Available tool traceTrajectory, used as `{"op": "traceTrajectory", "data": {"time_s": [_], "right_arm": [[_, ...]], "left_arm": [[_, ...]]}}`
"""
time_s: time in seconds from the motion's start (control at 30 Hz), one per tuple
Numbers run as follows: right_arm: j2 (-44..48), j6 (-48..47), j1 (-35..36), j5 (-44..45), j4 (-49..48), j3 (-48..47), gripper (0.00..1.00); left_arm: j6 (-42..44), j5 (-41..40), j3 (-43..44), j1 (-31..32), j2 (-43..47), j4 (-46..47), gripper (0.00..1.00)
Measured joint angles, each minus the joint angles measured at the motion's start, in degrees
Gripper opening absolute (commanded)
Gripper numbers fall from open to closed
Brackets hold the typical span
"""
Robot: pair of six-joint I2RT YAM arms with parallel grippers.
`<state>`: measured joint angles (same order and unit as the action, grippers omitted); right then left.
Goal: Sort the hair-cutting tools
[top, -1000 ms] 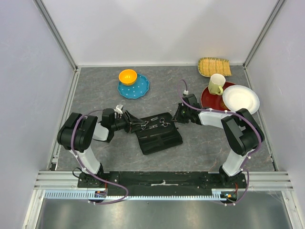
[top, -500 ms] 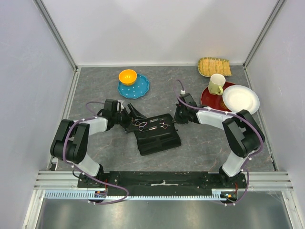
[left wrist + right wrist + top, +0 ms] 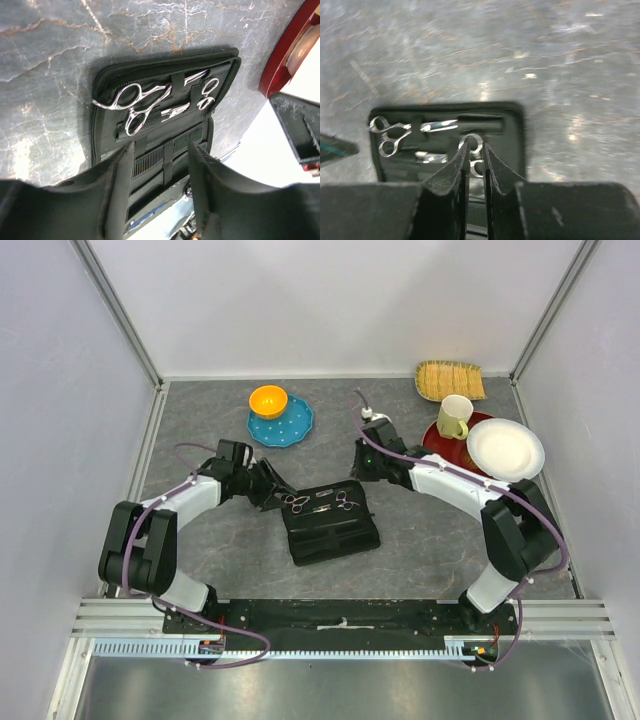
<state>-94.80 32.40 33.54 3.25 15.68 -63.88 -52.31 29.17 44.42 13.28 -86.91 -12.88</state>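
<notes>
A flat black zip case (image 3: 335, 537) lies open mid-table. Two silver scissors (image 3: 297, 503) (image 3: 345, 502) sit strapped in its far half. Two black combs (image 3: 150, 162) lie strapped in its near half. In the left wrist view the bigger scissors (image 3: 132, 102) and the smaller pair (image 3: 205, 95) lie beyond my fingers. My left gripper (image 3: 280, 486) (image 3: 161, 150) is open and empty, at the case's left edge. My right gripper (image 3: 358, 468) (image 3: 476, 147) is shut and empty, above the case's far right corner, with scissor rings (image 3: 476, 141) just behind its tips.
A blue dotted plate (image 3: 290, 427) with an orange bowl (image 3: 268, 400) stands at the back left. At the back right are a red plate (image 3: 437, 447) with a mug (image 3: 455, 417), a white plate (image 3: 505, 448) and a woven tray (image 3: 450, 380).
The left arm has stretched out and its gripper has stayed at the case's left edge. The right gripper has drawn back and left, away from the case's right side.
</notes>
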Motion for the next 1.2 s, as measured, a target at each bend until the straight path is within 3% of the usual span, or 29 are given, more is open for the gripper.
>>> {"op": "traceTrajectory", "data": {"time_s": [0.13,0.33,0.87,1.2], "right_arm": [[-2.47,-2.36,4.37,-3.54,-1.22,-2.58,0.08],[-10.23,-4.39,10.43,-8.52,-3.02,-7.72,0.01],[-22.14,-5.7,15.93,-12.59,-3.17,-15.41,0.0],[-24.3,-4.7,16.98,-5.29,0.7,-18.95,0.0]], "left_arm": [[2.1,-0.72,-0.28,0.07,0.31,-0.7,0.26],[4.09,-0.59,-2.75,0.37,-1.18,0.0,0.15],[6.71,-1.44,-3.67,0.74,-5.38,0.11,0.09],[7.13,-1.66,-3.19,0.74,-5.7,-0.63,0.07]]}}
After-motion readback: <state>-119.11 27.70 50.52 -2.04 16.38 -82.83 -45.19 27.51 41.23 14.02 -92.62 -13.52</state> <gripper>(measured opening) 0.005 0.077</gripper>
